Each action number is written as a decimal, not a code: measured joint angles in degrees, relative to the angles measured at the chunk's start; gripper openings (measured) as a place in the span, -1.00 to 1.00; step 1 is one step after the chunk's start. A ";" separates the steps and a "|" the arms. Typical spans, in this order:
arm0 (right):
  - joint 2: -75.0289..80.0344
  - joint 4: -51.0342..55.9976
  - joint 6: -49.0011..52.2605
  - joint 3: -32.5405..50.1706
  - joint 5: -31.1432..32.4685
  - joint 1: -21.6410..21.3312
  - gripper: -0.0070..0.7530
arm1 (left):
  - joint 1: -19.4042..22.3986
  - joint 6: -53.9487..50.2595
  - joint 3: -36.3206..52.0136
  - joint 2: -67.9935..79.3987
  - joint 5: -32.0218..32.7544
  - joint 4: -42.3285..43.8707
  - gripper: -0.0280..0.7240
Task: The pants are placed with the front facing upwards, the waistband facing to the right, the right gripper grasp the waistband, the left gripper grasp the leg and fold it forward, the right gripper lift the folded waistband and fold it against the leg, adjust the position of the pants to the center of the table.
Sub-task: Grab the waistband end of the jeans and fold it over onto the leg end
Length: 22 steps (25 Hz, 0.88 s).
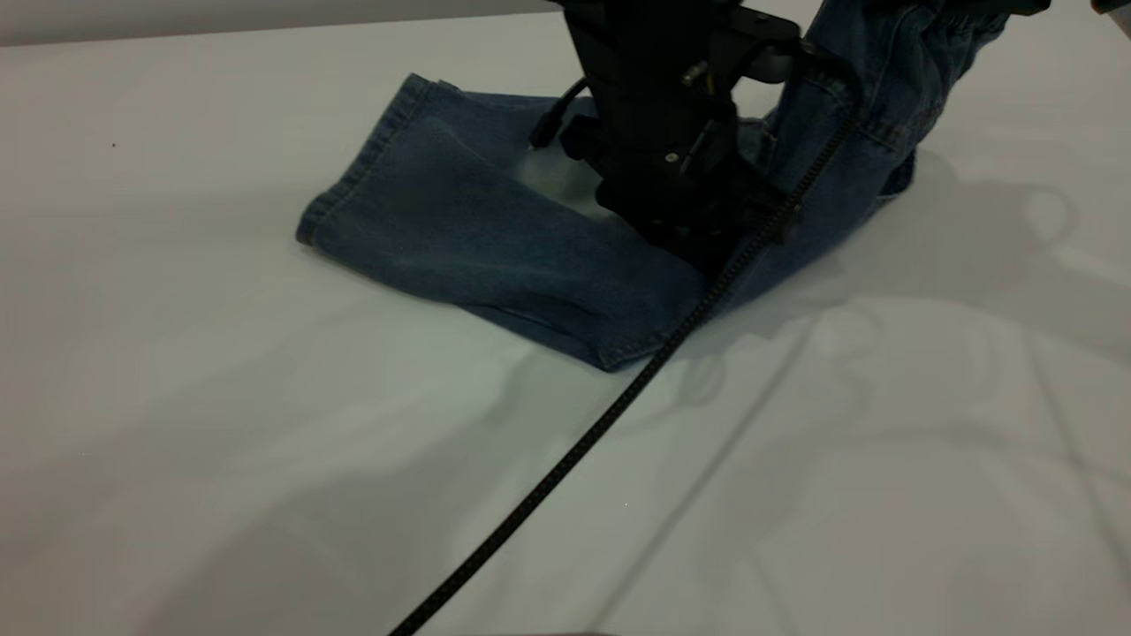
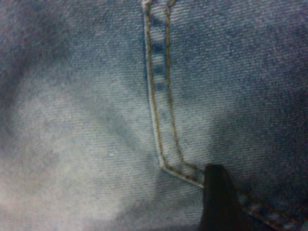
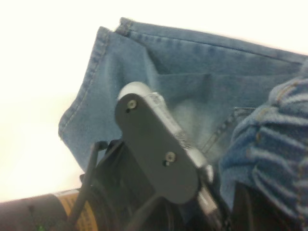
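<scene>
On the white table [image 1: 221, 459], slightly back from its middle, a pair of short blue denim pants [image 1: 477, 238] lies with the legs stretched flat toward the exterior view's left and the hems at the far left end. At the right end the fabric rises off the surface: the ruched waistband [image 1: 919, 40] is lifted up near the top right corner of that view, and the denim below it hangs in a steep slope back down to the table.

Standing on the middle of the pants is the left gripper [image 1: 698, 234], a black column pressing down onto the denim, with its black braided cable [image 1: 565, 464] trailing diagonally across the table toward the near edge. Its wrist view is filled with pale faded denim and tan double stitching, with one dark fingertip [image 2: 219, 202] touching the cloth; whether its fingers are spread or pinched cannot be told.

From the right wrist view, the gathered waistband sits close against the right gripper [image 3: 257, 211], bunched in folds right at its fingers, which pinch it and hold it raised above the table. The left arm's grey-black housing [image 3: 156, 149] stands just beside it, over the pant legs.
</scene>
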 joint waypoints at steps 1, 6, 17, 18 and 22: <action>0.00 -0.59 -0.54 0.00 0.12 0.00 -0.85 | -0.01 0.32 0.00 0.00 0.07 0.05 0.10; -0.04 -2.52 -0.96 -0.01 0.46 0.00 -0.85 | 2.33 0.40 0.00 -2.18 5.35 4.28 0.05; -2.23 -1.32 -6.98 -3.57 2.84 0.44 -0.85 | 11.56 -0.09 -0.05 -5.44 12.49 8.90 0.03; -2.23 -1.15 -7.05 -4.27 3.30 0.46 -0.85 | 11.49 -0.09 -0.05 -4.61 11.97 8.00 0.03; -2.29 -0.15 -8.16 -5.51 5.66 0.71 -0.85 | 10.26 0.48 -0.05 -1.01 9.32 3.54 0.03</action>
